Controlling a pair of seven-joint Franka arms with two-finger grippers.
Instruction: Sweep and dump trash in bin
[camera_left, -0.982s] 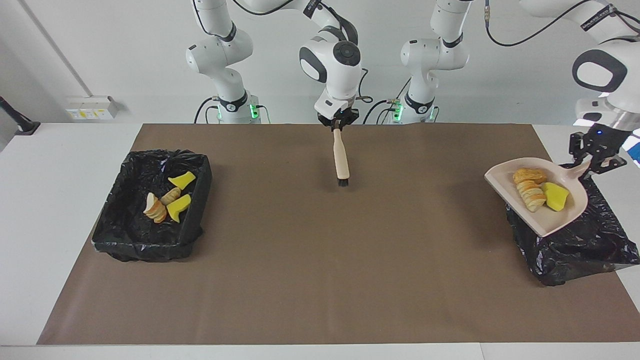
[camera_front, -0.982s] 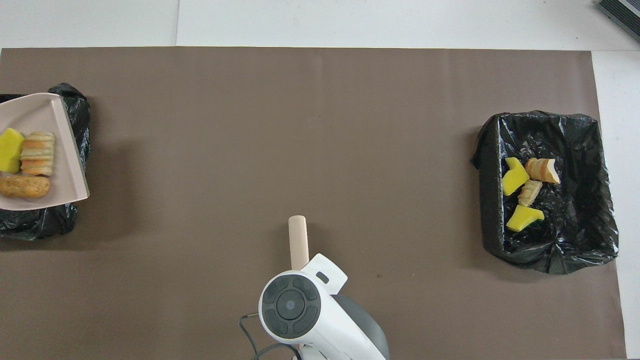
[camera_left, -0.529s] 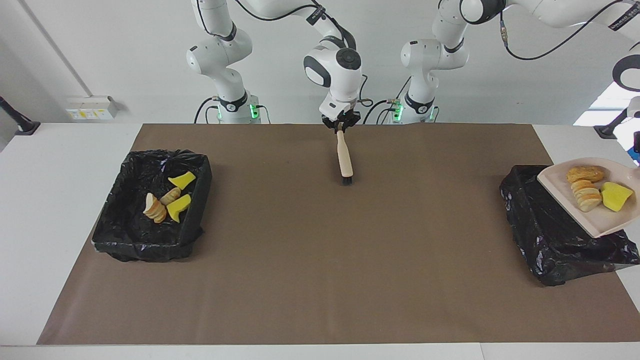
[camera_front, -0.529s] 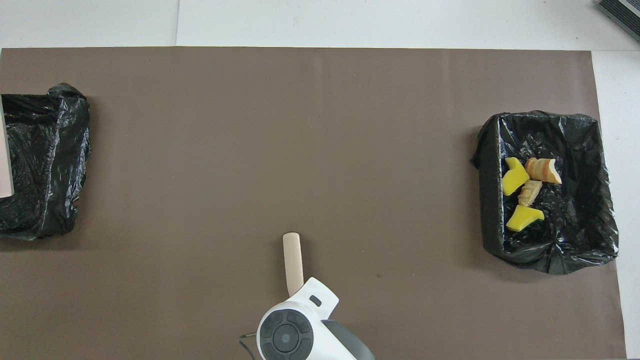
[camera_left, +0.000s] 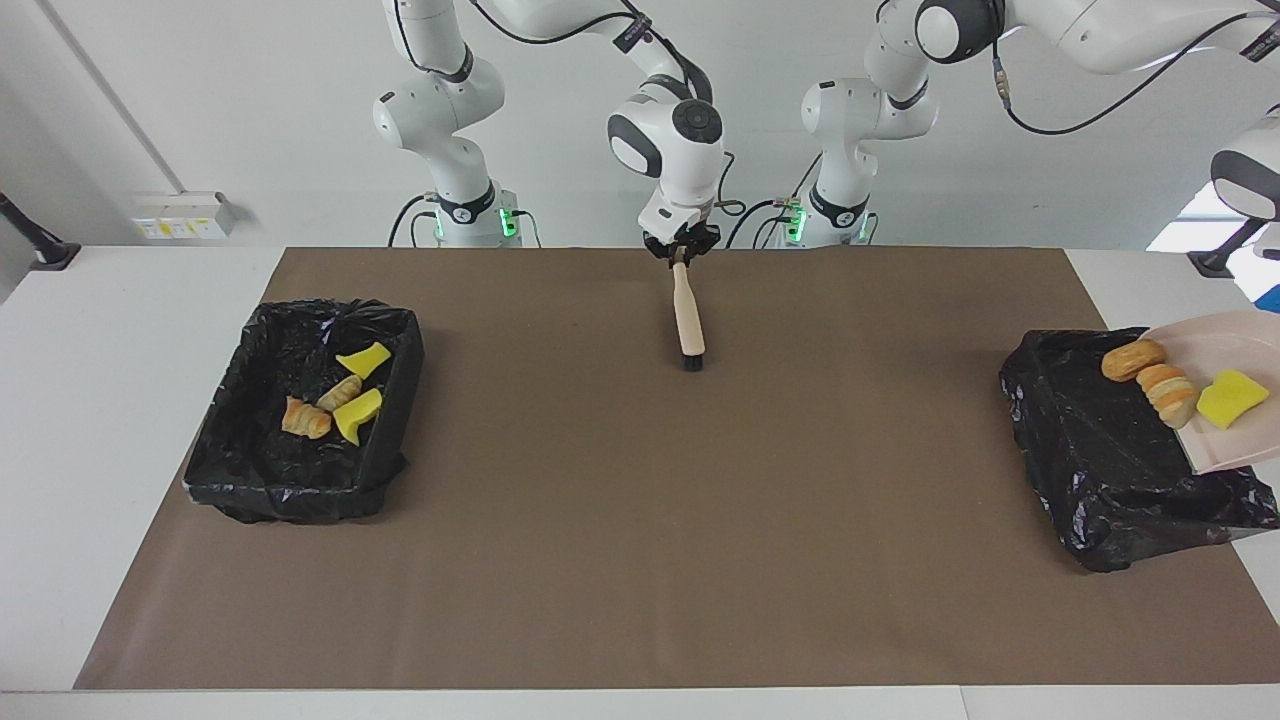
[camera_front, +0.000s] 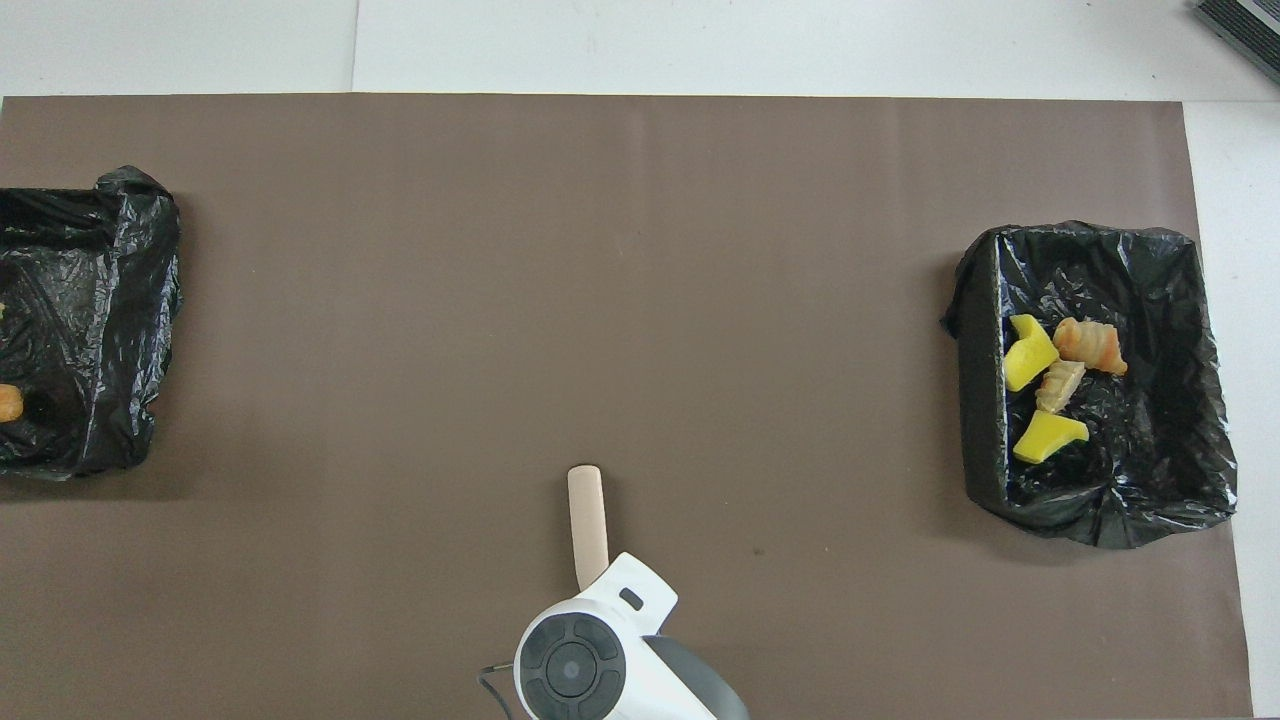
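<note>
My right gripper (camera_left: 682, 256) is shut on the handle end of the beige brush (camera_left: 687, 315), whose bristles rest on the brown mat; the brush also shows in the overhead view (camera_front: 587, 520). The beige dustpan (camera_left: 1225, 350) hangs tilted over the black-lined bin (camera_left: 1090, 450) at the left arm's end. On it lie a brown pastry (camera_left: 1133, 359), a striped bread piece (camera_left: 1168, 393) and a yellow chunk (camera_left: 1232, 397), near its lower lip. The pan's handle and my left gripper are cut off by the frame edge. A pastry tip (camera_front: 6, 401) shows over that bin (camera_front: 90, 320).
A second black-lined bin (camera_left: 300, 470) at the right arm's end holds two yellow chunks and two tan pieces (camera_front: 1060, 385). The brown mat (camera_left: 640, 520) covers the table between the bins.
The dustpan has swung outward over the bin at the left arm's end and tilted, and its trash has slid toward the lip. The brush drew slightly toward the robots. One bread piece in the other bin toppled.
</note>
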